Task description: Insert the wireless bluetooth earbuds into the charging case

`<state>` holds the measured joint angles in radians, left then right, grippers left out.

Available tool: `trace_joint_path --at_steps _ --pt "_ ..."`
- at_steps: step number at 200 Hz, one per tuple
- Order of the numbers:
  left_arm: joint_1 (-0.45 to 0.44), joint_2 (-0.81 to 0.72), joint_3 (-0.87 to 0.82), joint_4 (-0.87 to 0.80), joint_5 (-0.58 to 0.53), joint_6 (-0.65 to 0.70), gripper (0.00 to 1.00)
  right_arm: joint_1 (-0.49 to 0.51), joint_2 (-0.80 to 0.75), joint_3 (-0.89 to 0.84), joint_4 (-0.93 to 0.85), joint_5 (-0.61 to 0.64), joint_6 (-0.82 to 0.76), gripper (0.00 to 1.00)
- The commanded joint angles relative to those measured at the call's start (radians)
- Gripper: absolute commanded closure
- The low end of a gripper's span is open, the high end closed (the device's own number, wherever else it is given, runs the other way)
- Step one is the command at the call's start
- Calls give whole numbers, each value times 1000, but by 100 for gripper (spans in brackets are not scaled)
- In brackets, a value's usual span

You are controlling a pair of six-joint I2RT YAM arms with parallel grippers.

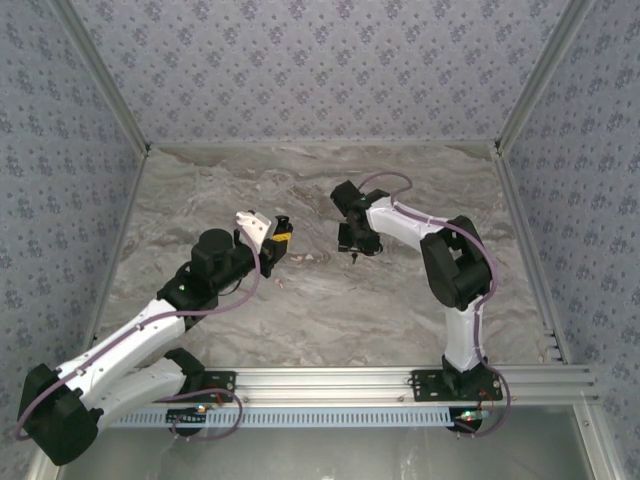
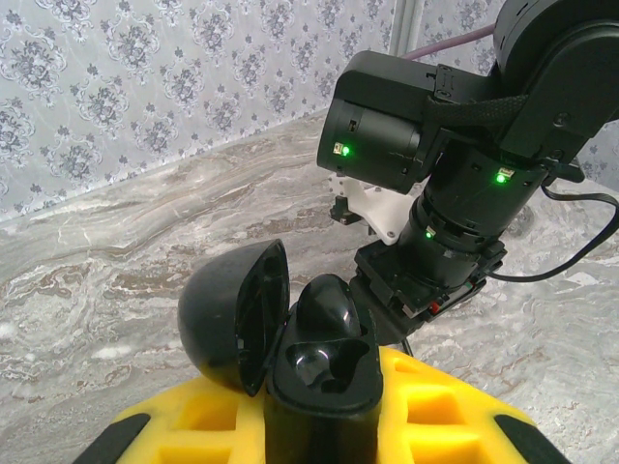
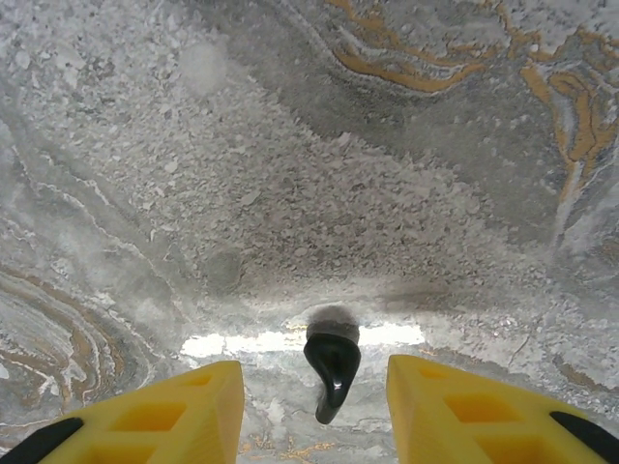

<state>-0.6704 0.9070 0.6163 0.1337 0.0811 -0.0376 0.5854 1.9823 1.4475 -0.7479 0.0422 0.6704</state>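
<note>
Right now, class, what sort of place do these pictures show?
Probably a robot test booth: pale floral wallpapered walls box in a grey marble-patterned tabletop, with two white-and-black arms bolted to a silver metal rail.

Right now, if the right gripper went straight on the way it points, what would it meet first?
Probably the small black stemmed earbud between its yellow fingers, then the marbled tabletop; depth is unclear.
</note>
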Motion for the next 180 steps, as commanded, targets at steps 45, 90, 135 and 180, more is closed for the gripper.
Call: trace_joint_path --at_steps 45,90,135,180 --pt "-7 4 -6 48 8 -3 88 8 45 42 -34 34 38 60" --pt "-6 5 -7 50 8 -5 88 9 62 44 -39 40 43 61" --pt "-6 8 -7 50 9 -5 88 13 74 47 -43 44 44 63" --pt "-7 7 -7 48 10 -5 88 19 85 50 -47 48 45 65"
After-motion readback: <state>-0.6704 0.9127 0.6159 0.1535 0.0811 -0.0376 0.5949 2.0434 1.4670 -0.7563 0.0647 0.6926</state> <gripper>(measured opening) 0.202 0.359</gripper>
